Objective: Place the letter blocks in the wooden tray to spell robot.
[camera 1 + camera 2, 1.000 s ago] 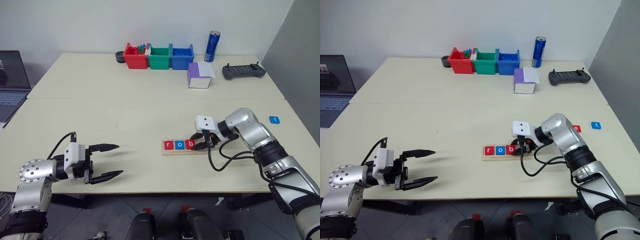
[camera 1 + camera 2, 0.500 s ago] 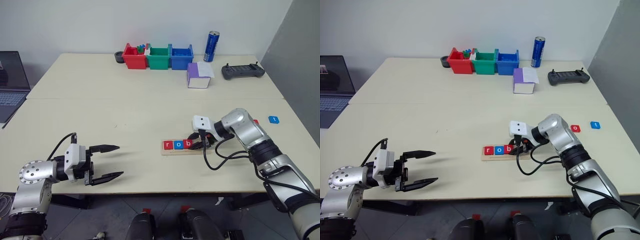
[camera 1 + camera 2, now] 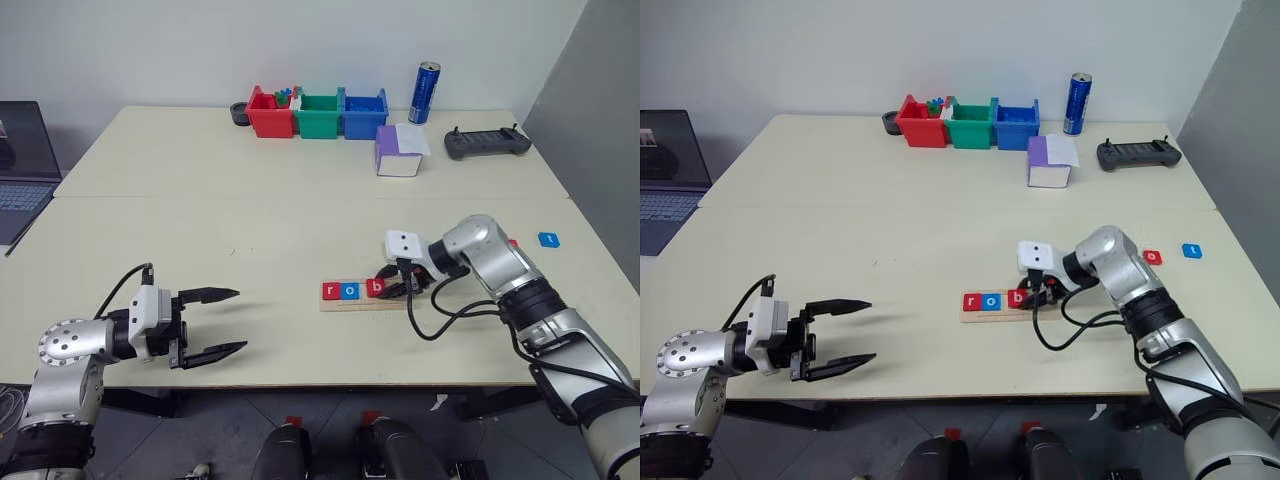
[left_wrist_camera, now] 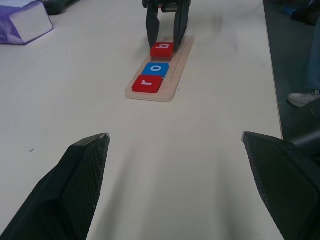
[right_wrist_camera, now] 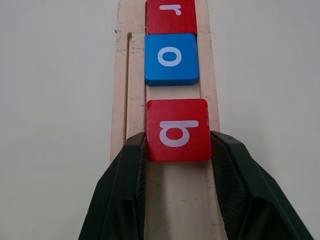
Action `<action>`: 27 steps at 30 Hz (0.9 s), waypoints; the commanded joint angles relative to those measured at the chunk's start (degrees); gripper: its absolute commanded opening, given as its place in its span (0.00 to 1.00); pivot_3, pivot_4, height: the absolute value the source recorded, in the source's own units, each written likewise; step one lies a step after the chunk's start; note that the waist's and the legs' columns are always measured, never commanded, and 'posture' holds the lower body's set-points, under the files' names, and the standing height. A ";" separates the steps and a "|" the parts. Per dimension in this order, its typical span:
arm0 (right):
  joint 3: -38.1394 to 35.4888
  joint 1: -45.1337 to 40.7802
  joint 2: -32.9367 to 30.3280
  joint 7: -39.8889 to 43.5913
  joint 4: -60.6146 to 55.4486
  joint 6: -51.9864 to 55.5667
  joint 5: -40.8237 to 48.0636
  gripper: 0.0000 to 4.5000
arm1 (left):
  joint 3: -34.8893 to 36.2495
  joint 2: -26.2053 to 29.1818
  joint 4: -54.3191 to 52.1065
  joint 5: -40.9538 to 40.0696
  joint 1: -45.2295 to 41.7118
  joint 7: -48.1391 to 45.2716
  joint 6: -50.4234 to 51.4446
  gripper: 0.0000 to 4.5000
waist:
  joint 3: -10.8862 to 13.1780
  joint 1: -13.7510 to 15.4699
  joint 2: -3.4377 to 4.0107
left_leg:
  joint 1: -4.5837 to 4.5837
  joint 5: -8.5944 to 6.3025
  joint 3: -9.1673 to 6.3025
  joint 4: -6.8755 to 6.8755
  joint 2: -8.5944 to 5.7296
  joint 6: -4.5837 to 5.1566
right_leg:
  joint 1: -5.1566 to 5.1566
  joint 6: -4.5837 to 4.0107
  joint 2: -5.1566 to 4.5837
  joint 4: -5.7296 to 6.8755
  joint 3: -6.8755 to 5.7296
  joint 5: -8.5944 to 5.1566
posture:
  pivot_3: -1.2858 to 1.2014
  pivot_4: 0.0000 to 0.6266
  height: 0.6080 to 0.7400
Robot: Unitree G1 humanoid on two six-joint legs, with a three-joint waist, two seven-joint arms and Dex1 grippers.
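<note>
the wooden tray (image 3: 368, 299) lies right of centre in the head view, with the red r block (image 3: 331, 291), the blue o block (image 3: 349, 291) and the red b block (image 5: 177, 130) in a row on it. the right gripper (image 5: 177, 150) has its two fingers pressed against the b block's sides. a red o block (image 3: 1152, 257) and a blue t block (image 3: 1191, 250) lie at mid right on the table (image 3: 250, 220), while the left gripper (image 3: 212, 324) hangs at lower left, jaws wide apart and holding nothing.

Table (image 3: 200, 220) w/ wooden tray (image 3: 345, 303), bins (image 3: 317, 112), can (image 3: 426, 92), purple-white box (image 3: 399, 150), controller (image 3: 486, 144).
</note>
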 commanded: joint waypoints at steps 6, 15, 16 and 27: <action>-0.22 -0.10 0.98 -0.41 -1.57 1.20 0.40 0.32 | 0.54 0.67 -0.08 -0.44 -0.82 -0.08 0.08 1.00 | 0.00 0.00 0.00 | -0.01 0.00 0.00 0.00 0.00 0.00 | 0.00 0.00 0.00 0.00 0.00 0.00 | 0.52 0.24 1.00; 0.35 -0.66 2.16 -0.87 -0.43 0.85 -0.31 0.32 | 0.98 0.84 -0.78 -0.58 0.38 0.21 0.16 1.00 | 0.00 -0.01 0.00 | -0.01 0.00 0.00 0.00 0.00 0.00 | -0.01 0.00 0.00 0.00 0.00 0.00 | 0.52 0.24 1.00; 0.43 -0.71 2.31 -0.98 -0.29 0.87 -0.42 0.32 | 1.04 0.86 -0.89 -0.62 0.57 0.25 0.16 1.00 | 0.00 -0.01 0.00 | -0.01 0.00 0.00 0.00 0.00 0.00 | 0.00 0.00 0.00 0.00 0.00 0.00 | 0.52 0.24 1.00; 0.71 -1.57 2.39 -1.02 0.98 -0.14 -1.07 0.69 | 1.39 1.10 -1.67 -0.86 1.71 0.61 0.21 1.00 | 0.00 -0.03 0.00 | 0.00 0.00 0.00 0.00 0.00 0.00 | 0.00 0.00 0.00 0.00 0.00 0.00 | 0.52 0.24 1.00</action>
